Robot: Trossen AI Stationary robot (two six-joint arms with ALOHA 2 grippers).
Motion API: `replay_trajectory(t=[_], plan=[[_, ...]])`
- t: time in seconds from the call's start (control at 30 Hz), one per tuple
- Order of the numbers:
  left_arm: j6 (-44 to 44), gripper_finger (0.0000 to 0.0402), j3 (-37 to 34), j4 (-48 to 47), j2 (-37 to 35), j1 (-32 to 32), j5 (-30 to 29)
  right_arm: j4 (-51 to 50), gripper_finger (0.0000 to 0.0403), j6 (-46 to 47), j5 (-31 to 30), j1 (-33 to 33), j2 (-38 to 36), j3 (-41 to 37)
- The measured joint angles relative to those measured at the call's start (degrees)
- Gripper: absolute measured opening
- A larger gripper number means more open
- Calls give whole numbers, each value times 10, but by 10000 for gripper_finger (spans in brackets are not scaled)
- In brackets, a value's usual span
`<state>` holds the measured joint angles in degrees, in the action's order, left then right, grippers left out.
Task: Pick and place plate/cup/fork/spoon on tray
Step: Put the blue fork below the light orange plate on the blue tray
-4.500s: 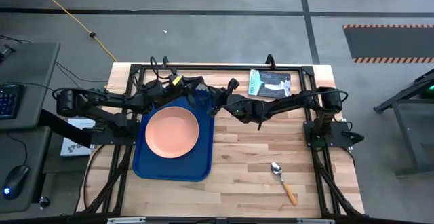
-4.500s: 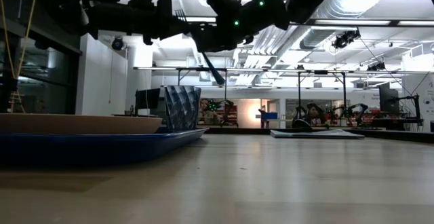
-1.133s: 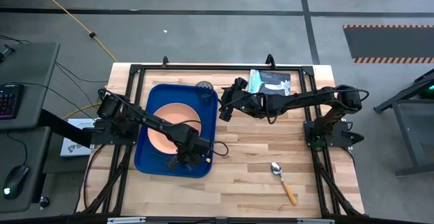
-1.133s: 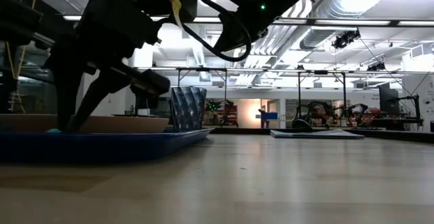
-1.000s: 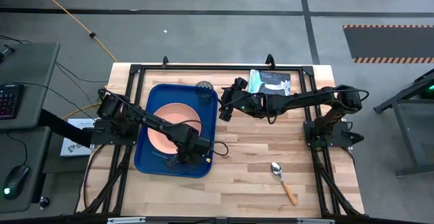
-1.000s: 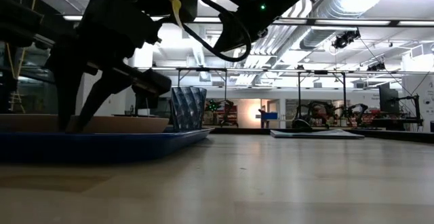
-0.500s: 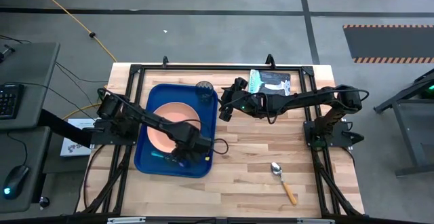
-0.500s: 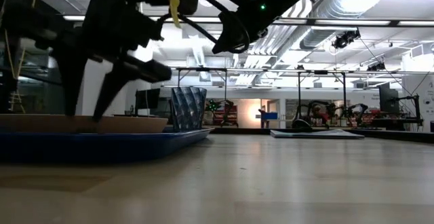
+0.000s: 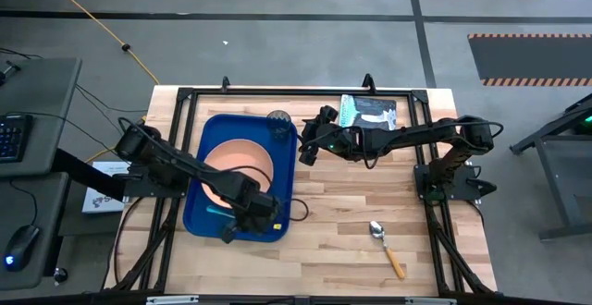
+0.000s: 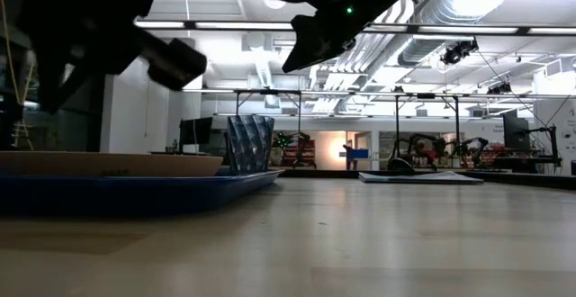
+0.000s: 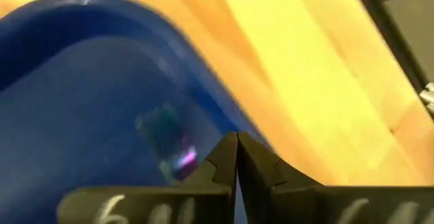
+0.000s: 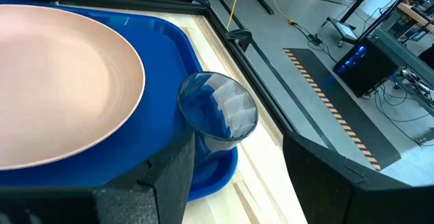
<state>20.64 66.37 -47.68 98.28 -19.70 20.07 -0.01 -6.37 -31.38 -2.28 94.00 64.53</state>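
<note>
Pale wooden planks make up the desk (image 9: 351, 213), framed in black rail, with grey floor around it. On its left part lies the dark-blue tray (image 9: 196, 214), already carrying the peach-orange plate (image 9: 231, 162), the small dark see-through cup (image 9: 278, 120) in its far corner, and what looks like the light-blue fork (image 9: 215, 211), a slim teal sliver on the tray floor just beside the plate's near rim. The left gripper (image 9: 228, 235) hangs over the tray's near edge with its fingers pressed together on nothing, as its wrist view shows. The right gripper (image 9: 308, 153) hovers just beside the tray's far right corner near the cup, its fingers spread apart and empty. Only the spoon (image 9: 386, 246) seems left to move: it lies on bare wood well apart from the tray, shiny bowl pointing away from the near edge, orange-yellow handle angled toward the near right. It lies on the right arm's side, so that arm would likely need to swing toward it and descend low over the thin handle. A teal-and-black packet (image 9: 368, 114) rests at the far edge.
</note>
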Motion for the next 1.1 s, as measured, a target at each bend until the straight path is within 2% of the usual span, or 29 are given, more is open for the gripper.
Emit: replay_trajectory(t=[0.13, 0.43, 0.57, 0.7, 1.1], plan=[[-1, 1, -44, 94, 0, 0, 37, 2, 216, 0, 0, 0, 0, 0], [-24, 0, -95, 230, 0, 2, 14, 4, 216, 0, 1, 0, 0, 0], [-51, 0, -96, 232, 0, 0, -3, 4, 216, 0, 1, 0, 0, 0], [-55, 0, -96, 228, 0, -7, -56, 4, 216, 0, 1, 0, 0, 0], [-80, 0, -96, 217, 14, -26, -65, 3, 216, 0, 1, 0, 0, 0]])
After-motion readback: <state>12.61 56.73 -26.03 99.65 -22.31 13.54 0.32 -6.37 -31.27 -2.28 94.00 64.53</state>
